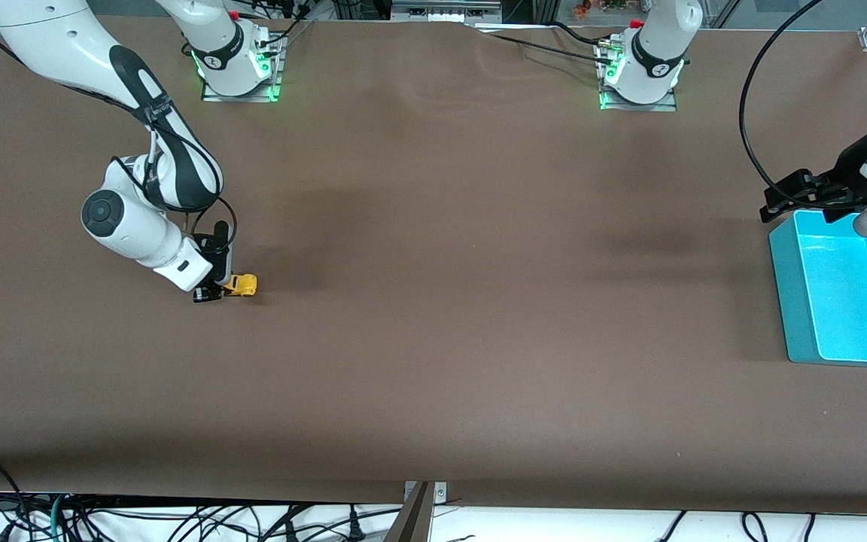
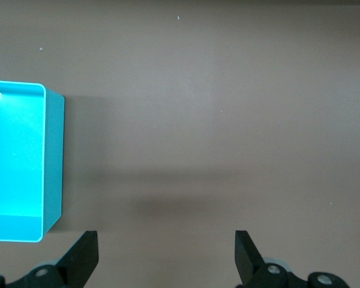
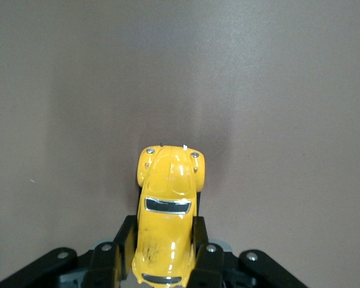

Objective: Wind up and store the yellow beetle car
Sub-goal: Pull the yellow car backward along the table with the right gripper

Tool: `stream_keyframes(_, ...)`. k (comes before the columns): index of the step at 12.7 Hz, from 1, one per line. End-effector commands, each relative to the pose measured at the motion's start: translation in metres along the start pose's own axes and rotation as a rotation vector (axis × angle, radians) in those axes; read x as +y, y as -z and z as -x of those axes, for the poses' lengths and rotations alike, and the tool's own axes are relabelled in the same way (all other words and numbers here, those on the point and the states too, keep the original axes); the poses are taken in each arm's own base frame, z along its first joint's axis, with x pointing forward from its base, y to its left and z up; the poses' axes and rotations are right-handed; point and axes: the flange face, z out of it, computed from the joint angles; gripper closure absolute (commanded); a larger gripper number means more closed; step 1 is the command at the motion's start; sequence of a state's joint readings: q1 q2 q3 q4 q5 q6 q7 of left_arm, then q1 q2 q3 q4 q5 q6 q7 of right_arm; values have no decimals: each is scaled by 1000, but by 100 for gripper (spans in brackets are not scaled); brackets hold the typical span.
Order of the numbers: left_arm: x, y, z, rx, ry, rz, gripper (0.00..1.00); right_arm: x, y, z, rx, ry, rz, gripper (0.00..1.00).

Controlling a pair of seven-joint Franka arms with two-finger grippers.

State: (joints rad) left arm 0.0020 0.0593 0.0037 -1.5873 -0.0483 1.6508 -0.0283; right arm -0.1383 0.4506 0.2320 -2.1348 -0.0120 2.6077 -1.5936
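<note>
The yellow beetle car [image 1: 242, 284] sits on the brown table toward the right arm's end. My right gripper [image 1: 217, 290] is down at the table and shut on the car, one finger against each side of its body. In the right wrist view the car [image 3: 167, 210] points away from the hand, its dark windows showing, with the black fingers [image 3: 125, 243] pressed on both flanks. My left gripper [image 2: 167, 257] hangs open over bare table beside the teal bin [image 2: 48, 168], holding nothing. In the front view it [image 1: 787, 197] waits at the bin's edge.
The open teal bin [image 1: 791, 293] stands at the left arm's end of the table. Both arm bases [image 1: 238, 68] are bolted along the table edge farthest from the front camera. Cables lie below the near edge.
</note>
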Motion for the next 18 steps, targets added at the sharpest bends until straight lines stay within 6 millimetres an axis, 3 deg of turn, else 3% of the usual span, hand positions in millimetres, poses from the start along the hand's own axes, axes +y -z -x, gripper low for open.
stream_keyframes(1,0,6,-2,-1,6,9,0,-1,-8,5,5,8,14,68)
stream_keyframes(10,2,6,-2,-1,2,7,0,-7,-15,56,0,15,10,68)
stream_keyframes(18,3,5,-2,-1,1,7,0,-25,-17,141,2,118,5,68)
